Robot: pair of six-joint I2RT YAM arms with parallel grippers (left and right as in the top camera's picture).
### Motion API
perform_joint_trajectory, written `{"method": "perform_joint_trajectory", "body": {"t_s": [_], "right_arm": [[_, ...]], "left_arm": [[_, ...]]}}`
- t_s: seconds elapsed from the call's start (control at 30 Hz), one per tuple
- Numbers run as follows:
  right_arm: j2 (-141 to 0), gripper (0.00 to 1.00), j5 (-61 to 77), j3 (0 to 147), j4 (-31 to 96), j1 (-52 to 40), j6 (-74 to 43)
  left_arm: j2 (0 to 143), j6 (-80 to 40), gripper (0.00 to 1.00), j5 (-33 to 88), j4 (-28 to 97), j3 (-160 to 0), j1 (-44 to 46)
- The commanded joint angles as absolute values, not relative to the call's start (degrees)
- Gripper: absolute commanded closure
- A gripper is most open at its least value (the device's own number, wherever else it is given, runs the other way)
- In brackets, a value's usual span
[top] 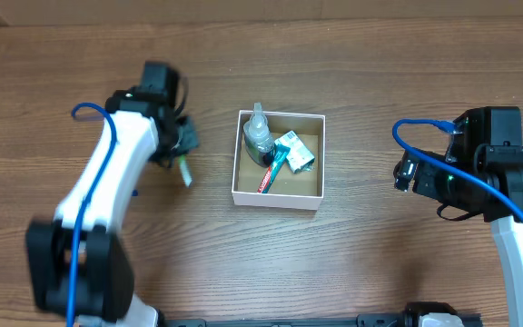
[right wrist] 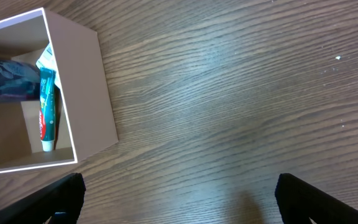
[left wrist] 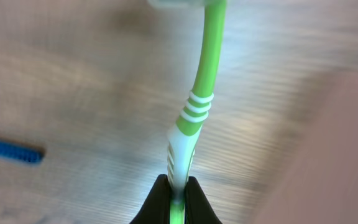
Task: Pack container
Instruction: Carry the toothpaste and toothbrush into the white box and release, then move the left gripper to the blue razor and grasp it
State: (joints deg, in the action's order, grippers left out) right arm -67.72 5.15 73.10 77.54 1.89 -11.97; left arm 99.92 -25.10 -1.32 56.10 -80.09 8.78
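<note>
The container [top: 278, 197] is a square box, white outside and brown inside, at the middle of the table. In it lie a clear bottle [top: 259, 136], a toothpaste tube [top: 271, 172] and a small packet [top: 295, 152]. My left gripper [top: 182, 154] is left of the box and shut on a green and white toothbrush [left wrist: 194, 112], which hangs from it [top: 185, 173]. The jaws [left wrist: 178, 198] pinch the handle partway along. My right gripper [right wrist: 179, 199] is open and empty, right of the box, whose wall [right wrist: 79, 87] and toothpaste [right wrist: 47, 112] show in its view.
The table is brown wood grain. Blue cables run along both arms [top: 89, 111] [top: 420, 127]. The right arm's black body [top: 488, 173] stands at the right edge, the left arm's base [top: 71, 272] at the lower left.
</note>
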Motion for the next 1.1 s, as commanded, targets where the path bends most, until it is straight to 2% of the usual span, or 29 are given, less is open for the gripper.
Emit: {"method": "perform_joint_trajectory", "body": {"t_s": [0.0,0.1,0.23,0.3,0.43,0.5,0.57,0.63,0.7,0.8,0.87,0.9,0.97,1.0,1.07], "right_arm": [[-67.3,0.00,5.3,73.1,77.0,2.1,-11.7],[-67.3,0.00,5.3,73.1,76.9,2.1,-11.7],[-67.5,0.00,5.3,73.0,76.8,2.1,-11.7],[-68.0,0.00,5.3,72.7,76.9,2.1,-11.7],[-68.4,0.00,5.3,72.7,76.8,2.1,-11.7],[-68.4,0.00,5.3,72.7,76.8,2.1,-11.7],[-68.4,0.00,5.3,72.7,76.8,2.1,-11.7],[-68.4,0.00,5.3,72.7,76.9,2.1,-11.7],[-68.4,0.00,5.2,72.7,76.9,2.1,-11.7],[-68.4,0.00,5.2,72.7,76.8,2.1,-11.6],[-68.4,0.00,5.2,72.7,76.8,2.1,-11.5],[-68.4,0.00,5.2,72.7,76.6,2.1,-11.5],[-68.4,0.00,5.2,72.7,76.6,2.1,-11.5],[-68.4,0.00,5.2,72.7,76.6,2.1,-11.5],[-68.4,0.00,5.2,72.7,76.6,2.1,-11.5]], "left_arm": [[90.4,-23.7,0.96,-8.3,54.8,-82.5,20.5],[91.6,-22.6,0.96,-9.6,53.1,-82.3,30.9],[98.1,-18.1,0.96,-9.4,48.0,-82.3,38.5],[101.4,-12.4,0.96,-9.7,45.5,-82.3,40.2],[104.6,-8.4,0.95,-9.6,42.6,-82.3,39.7],[105.6,-7.7,0.70,-8.6,43.0,-82.3,39.8],[105.7,-7.7,0.56,-7.4,43.9,-82.3,39.8],[105.6,-7.7,0.52,-7.4,45.0,-82.4,39.8],[104.4,-9.4,0.57,-7.5,47.9,-83.4,39.8],[95.9,-14.7,0.55,-11.5,55.1,-88.0,39.8],[89.5,-22.4,0.53,-17.8,60.2,-89.5,38.1],[85.4,-29.0,0.41,-22.0,64.6,-89.5,34.5],[81.4,-36.3,0.11,-23.2,70.3,-89.1,24.2],[80.9,-38.4,0.02,-22.4,71.7,-88.7,18.7],[81.4,-41.8,0.00,-16.4,71.7,-86.5,4.8]]}}
